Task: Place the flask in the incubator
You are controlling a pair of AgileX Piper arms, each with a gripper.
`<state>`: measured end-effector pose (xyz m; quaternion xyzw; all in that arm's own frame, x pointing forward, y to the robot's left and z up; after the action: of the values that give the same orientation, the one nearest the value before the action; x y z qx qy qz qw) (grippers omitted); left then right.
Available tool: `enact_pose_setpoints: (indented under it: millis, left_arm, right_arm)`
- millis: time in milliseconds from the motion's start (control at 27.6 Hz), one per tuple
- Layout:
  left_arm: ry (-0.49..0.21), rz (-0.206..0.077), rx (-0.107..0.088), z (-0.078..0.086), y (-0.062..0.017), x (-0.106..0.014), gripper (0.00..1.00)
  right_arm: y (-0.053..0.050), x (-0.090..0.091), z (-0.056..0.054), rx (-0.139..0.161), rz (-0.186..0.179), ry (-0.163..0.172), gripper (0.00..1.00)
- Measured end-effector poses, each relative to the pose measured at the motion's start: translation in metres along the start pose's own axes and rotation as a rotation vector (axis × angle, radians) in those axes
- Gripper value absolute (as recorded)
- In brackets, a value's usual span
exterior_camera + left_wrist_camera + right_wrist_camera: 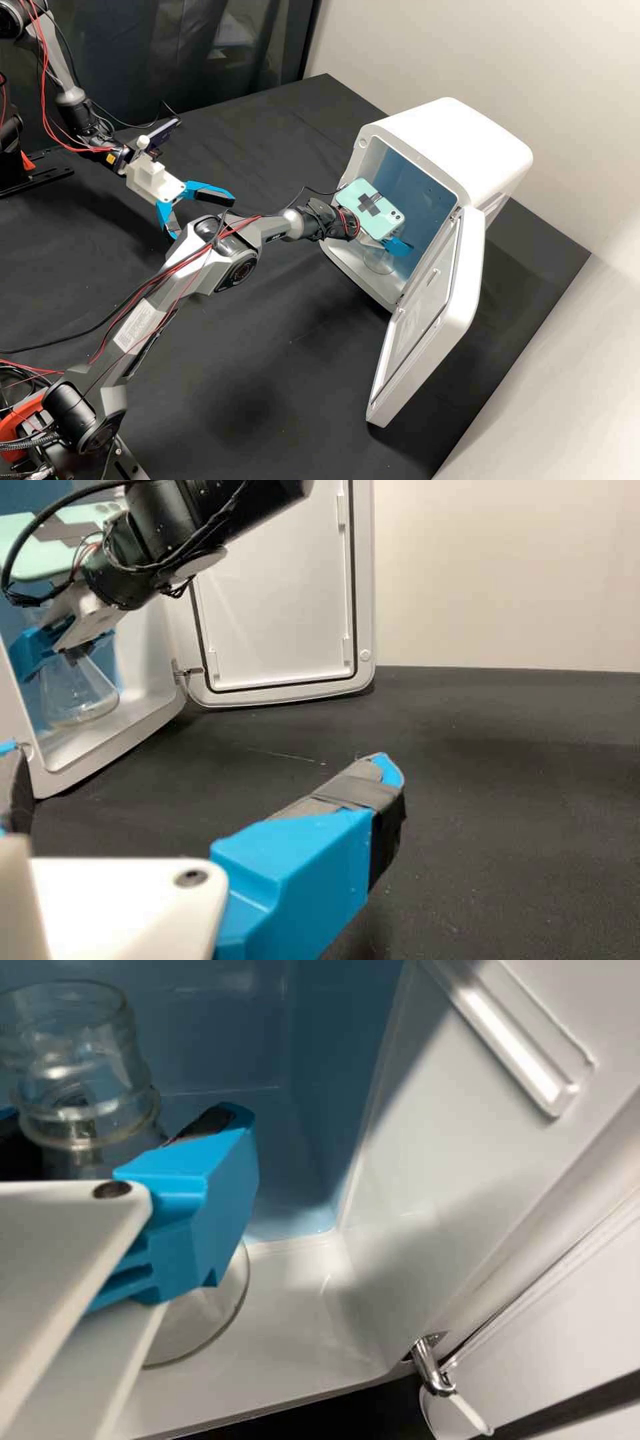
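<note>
Black bench (pixel 267 373): one incubator (pixel 467 153), seemingly one flask (pixel 80 1070)

1. Flask (pixel 85 1070): the right claw (pixel 115 1125) is covering most of its body in the right wrist view; whether the neck is being gripped cannot be told.
2. Incubator (pixel 100 730): the left wrist view's edge is cutting off its cabinet.
3. Left claw (pixel 195 775): that view's edge is also cropping one finger.

Dark grey arms (pixel 200 260) trail red and black cables (pixel 44 87), ending in white-bodied bright blue jaws.
</note>
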<state>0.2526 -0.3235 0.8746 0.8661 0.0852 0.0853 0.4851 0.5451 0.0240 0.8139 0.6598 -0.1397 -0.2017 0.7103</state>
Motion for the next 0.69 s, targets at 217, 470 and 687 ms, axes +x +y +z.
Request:
enact_pose_setpoints:
  millis: [217,470,687]
  left_arm:
    - [0.000,0.000,0.000,0.0000,0.0000,0.0000,1.00]
    - [0.000,0.000,0.000,0.0000,0.0000,0.0000,1.00]
    - [0.000,0.000,0.000,0.0000,0.0000,0.0000,1.00]
  right_arm:
    - [-0.0012,0.0002,0.0012,-0.002,-0.003,-0.003,1.00]
    - [-0.0032,0.0002,0.0031,-0.004,-0.009,-0.009,1.00]
    - [-0.0028,-0.0002,0.0026,-0.004,-0.010,-0.007,1.00]
